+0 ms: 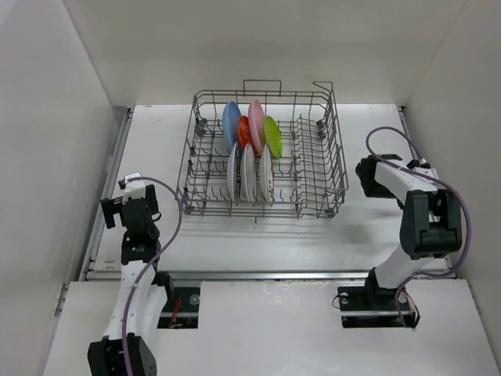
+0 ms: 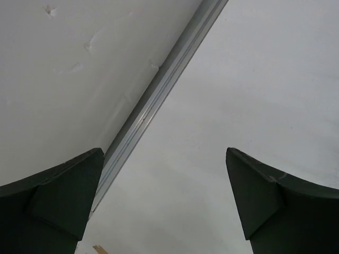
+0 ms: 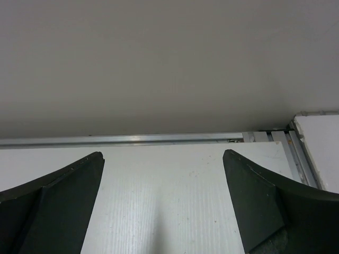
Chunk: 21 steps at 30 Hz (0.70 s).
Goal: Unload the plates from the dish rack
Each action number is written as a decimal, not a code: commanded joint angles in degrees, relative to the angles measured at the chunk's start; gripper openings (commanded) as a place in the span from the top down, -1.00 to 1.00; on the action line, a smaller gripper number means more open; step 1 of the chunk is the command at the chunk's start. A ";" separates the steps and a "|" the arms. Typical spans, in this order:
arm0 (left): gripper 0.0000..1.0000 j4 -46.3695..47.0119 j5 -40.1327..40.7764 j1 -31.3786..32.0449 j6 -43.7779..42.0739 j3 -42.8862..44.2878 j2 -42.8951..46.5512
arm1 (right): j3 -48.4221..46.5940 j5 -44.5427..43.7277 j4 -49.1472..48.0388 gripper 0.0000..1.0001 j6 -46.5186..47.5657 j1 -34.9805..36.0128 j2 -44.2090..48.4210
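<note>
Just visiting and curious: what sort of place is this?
Probably a robot test booth: plain white walls around a table, two arms bolted at its edge, one dish rack holding plates.

White table [image 1: 235,243] — plain white walls [image 1: 47,117] around, aluminium rail [image 2: 153,100].

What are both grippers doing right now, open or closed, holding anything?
Left gripper: open, holding nothing.
Right gripper: open, holding nothing.

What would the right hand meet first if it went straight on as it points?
The right hand frames only bare white table, then a silver metal rail and plain white wall. Likely the wall first, though depth is unclear.
</note>
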<state>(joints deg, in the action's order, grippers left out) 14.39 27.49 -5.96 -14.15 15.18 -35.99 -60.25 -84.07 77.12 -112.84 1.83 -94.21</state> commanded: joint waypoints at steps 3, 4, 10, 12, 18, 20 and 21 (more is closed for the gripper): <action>-1.00 2.13 -0.06 0.33 -0.44 -0.94 1.27 | -8.29 -9.00 2.07 -1.00 7.08 -0.33 1.22; -1.00 2.13 -0.06 0.33 -0.44 -0.94 1.27 | -9.96 -9.00 2.07 -1.00 11.37 -0.33 2.01; -1.00 -3.99 -1.81 0.33 -1.58 5.62 -1.45 | -26.39 -4.10 2.07 -1.00 23.42 2.91 6.13; -1.00 -11.53 -4.96 0.33 -4.03 11.68 -3.12 | -32.10 0.98 -1.94 -1.00 30.17 4.76 6.68; -1.00 -46.15 -33.11 0.33 -6.77 56.29 -25.28 | -26.70 53.87 -56.95 -1.00 88.75 6.70 21.24; -1.00 -65.07 -41.86 0.33 -7.56 78.80 -34.02 | -22.30 62.43 -65.50 -1.00 88.75 6.70 24.15; -1.00 -70.67 -44.68 1.29 -5.99 86.61 -43.37 | -22.28 64.37 -66.13 -1.00 88.75 6.70 24.17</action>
<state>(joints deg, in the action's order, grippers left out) -29.71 0.49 -5.74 -19.51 83.68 -67.51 -85.12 -41.15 30.96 -38.46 8.69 -71.57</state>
